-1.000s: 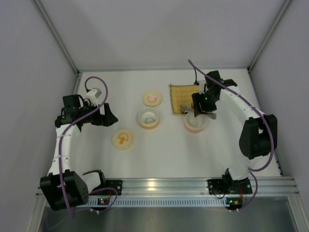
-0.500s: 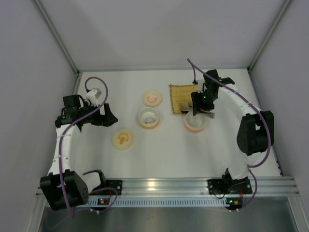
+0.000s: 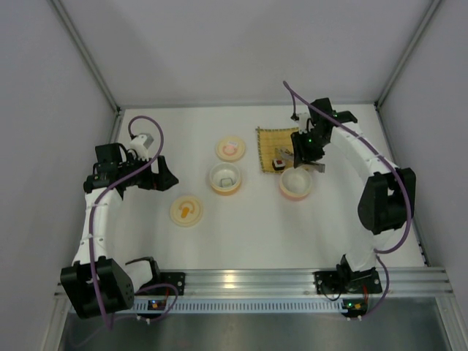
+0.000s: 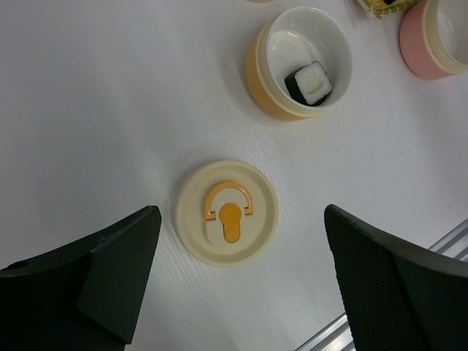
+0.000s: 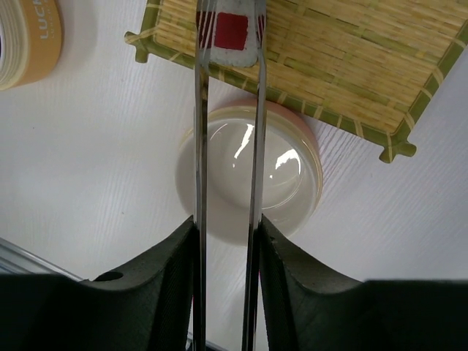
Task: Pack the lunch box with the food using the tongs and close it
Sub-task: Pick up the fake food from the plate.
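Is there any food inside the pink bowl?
No, the pink bowl shows only its bare white inside; the red-topped piece is over the mat, between the tips of the tongs.

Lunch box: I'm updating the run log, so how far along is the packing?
Done: one food piece sits in the orange container. In hand: the right end effector squeezes the tongs, tips flanking the red-topped piece on the mat. Left: that piece likely goes into the empty pink container, then the handled lid and the other lid, both off, get fitted.
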### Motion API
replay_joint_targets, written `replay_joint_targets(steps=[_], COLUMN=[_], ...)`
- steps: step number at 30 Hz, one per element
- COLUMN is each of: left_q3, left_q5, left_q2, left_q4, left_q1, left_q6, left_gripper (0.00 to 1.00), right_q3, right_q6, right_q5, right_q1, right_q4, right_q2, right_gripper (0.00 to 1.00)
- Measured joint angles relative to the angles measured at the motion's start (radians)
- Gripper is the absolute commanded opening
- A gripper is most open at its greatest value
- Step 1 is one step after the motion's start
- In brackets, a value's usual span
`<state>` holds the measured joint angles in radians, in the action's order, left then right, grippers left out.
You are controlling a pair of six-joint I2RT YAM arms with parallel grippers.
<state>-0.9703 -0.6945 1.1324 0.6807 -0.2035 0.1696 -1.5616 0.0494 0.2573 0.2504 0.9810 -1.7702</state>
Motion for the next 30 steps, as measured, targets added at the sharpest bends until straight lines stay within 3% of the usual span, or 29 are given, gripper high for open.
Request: replay_joint_targets(steps=[10,30], left_q3=[0.0,0.0], left_q5=[0.0,0.0], left_q2=[0.0,0.0], left_q4=[0.0,-0.001], left_q1=[0.0,0.0], left_q6=[0.0,-0.001], left_gripper=[0.98,0.98], right_q3=[-0.074,-0.129], right_q6=[0.018,0.045], right_q5=[-0.007,-0.05], right_q1=[0.019,0.036], right_q4=[0.058,0.153], right_q2=[-0.026,-0.09], right_gripper=[0.52,0.55])
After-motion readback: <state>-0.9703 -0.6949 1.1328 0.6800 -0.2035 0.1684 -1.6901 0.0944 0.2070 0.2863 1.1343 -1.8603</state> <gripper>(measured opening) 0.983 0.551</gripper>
